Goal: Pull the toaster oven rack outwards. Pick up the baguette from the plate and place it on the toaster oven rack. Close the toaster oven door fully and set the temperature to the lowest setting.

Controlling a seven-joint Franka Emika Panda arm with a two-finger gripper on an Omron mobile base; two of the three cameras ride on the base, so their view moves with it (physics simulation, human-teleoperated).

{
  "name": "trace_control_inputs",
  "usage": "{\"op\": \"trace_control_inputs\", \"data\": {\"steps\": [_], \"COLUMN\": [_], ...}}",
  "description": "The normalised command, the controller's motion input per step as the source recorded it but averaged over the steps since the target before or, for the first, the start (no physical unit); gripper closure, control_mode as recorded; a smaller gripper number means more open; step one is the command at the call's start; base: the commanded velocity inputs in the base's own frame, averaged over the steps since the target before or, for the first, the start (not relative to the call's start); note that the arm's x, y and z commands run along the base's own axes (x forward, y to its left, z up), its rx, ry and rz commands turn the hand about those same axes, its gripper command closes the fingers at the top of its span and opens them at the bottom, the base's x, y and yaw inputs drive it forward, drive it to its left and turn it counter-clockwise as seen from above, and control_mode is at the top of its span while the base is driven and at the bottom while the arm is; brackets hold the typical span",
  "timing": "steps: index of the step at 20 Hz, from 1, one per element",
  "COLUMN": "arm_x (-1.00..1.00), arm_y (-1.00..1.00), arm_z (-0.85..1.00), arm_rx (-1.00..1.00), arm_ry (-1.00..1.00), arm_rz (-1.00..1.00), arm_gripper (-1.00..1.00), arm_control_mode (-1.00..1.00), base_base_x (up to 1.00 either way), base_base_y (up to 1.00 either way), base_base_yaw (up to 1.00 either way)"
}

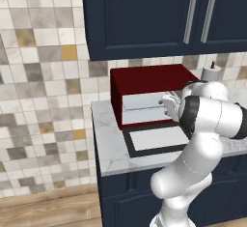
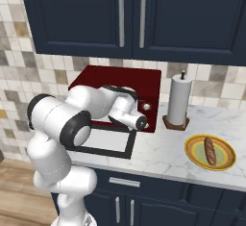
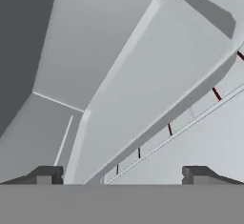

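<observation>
The dark red toaster oven [image 1: 147, 78] stands on the counter with its black-framed door [image 1: 159, 141] folded down flat in front. Inside the cavity lies the pale grey rack [image 1: 140, 106]. My gripper [image 1: 167, 105] reaches into the right side of the cavity, just above the rack. In the hand view the rack [image 3: 143, 75] lies close and slanted, its front rail running down between my open fingertips [image 3: 45, 175]; nothing is held. The baguette [image 2: 210, 151] lies on the yellow plate [image 2: 193, 154] at the counter's right. My arm hides the rack in the right base view.
A paper towel roll [image 2: 178, 99] stands upright between the oven and the plate. Two white knobs [image 2: 145, 106] sit on the oven's red right panel. Dark blue wall cabinets [image 2: 129, 13] hang above. The counter edge runs just in front of the open door.
</observation>
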Motion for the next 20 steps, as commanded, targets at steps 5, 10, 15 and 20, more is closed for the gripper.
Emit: {"op": "trace_control_inputs", "data": {"steps": [5, 10, 15, 20], "arm_x": [0.37, 0.20, 0.38, 0.25], "arm_y": [0.00, 0.00, 0.00, 0.00], "arm_z": [-0.25, -0.22, -0.07, -0.08], "arm_rx": [0.04, 0.02, 0.00, 0.00], "arm_ry": [0.01, 0.00, 0.00, 0.00], "arm_rz": [0.00, 0.00, 0.00, 0.00], "arm_gripper": [-1.00, -1.00, -1.00, 1.00], "arm_control_mode": [-1.00, -1.00, -1.00, -1.00], "base_base_x": [0.00, 0.00, 0.00, 0.00], "base_base_y": [0.00, 0.00, 0.00, 0.00], "base_base_yaw": [0.00, 0.00, 0.00, 0.00]}}
